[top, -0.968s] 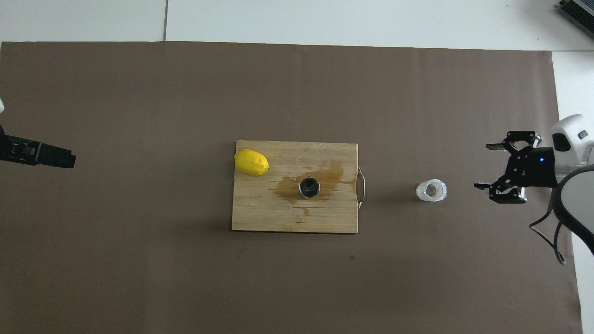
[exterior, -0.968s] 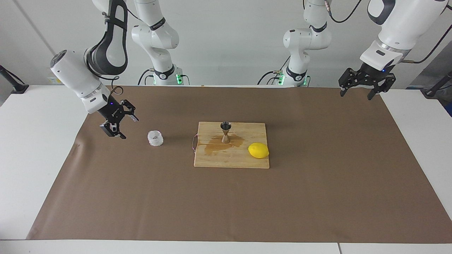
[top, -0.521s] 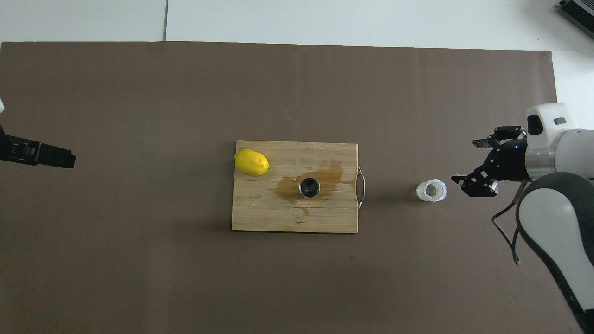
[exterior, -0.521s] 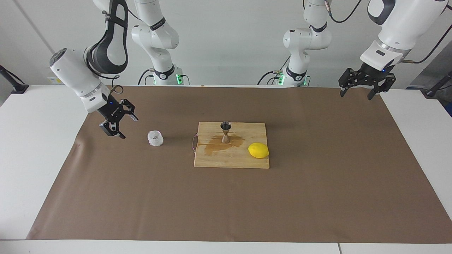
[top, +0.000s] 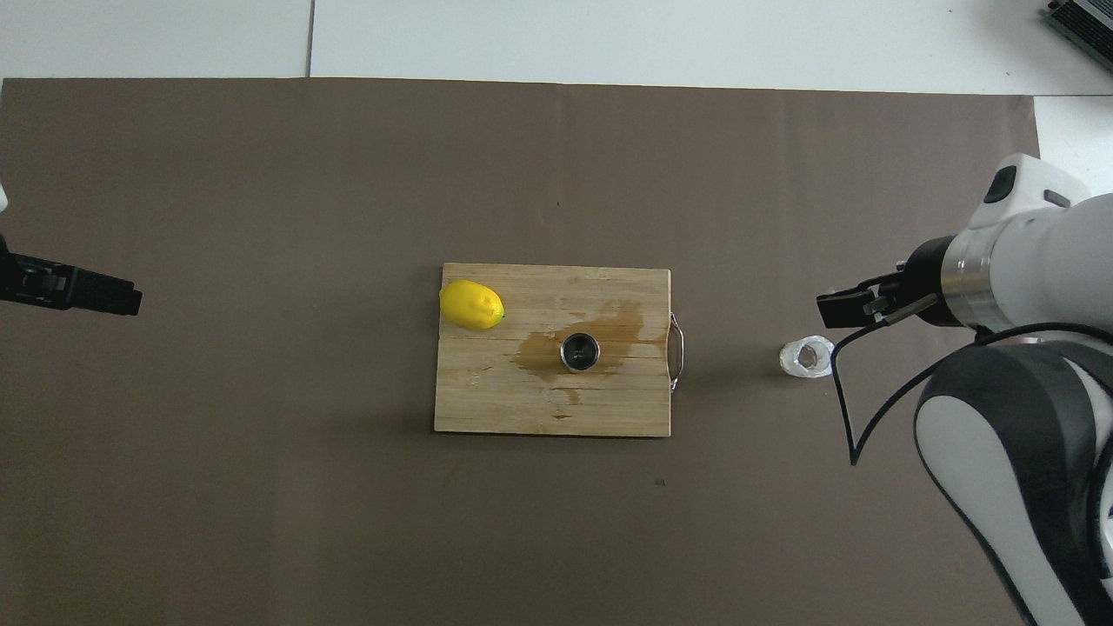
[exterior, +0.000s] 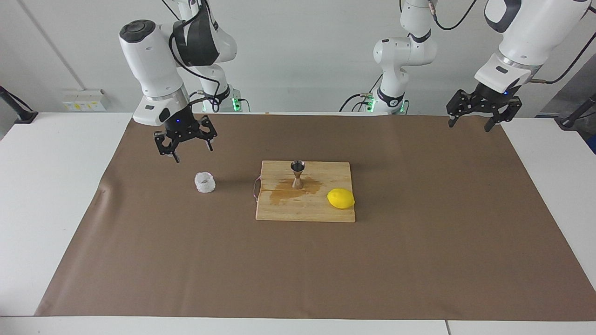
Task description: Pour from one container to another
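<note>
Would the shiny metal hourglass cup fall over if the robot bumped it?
Probably. The shiny steel hourglass-shaped jigger stands upright, tall for its small foot, so it looks tippy. The wooden board under it shows a wet-looking stain, so it might also slide.

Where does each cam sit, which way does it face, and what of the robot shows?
Facing view: high across the table, looking at the robots; both arms in part, cut off by the top edge, right end effector open above the paper near the glass cup, left end effector open, waiting at its table end.
Overhead view: above the robots' end, looking steeply down; only the right forearm and both end effectors show.
Shared: cup, jigger, lemon, cutting board, mirrored half a turn.
</note>
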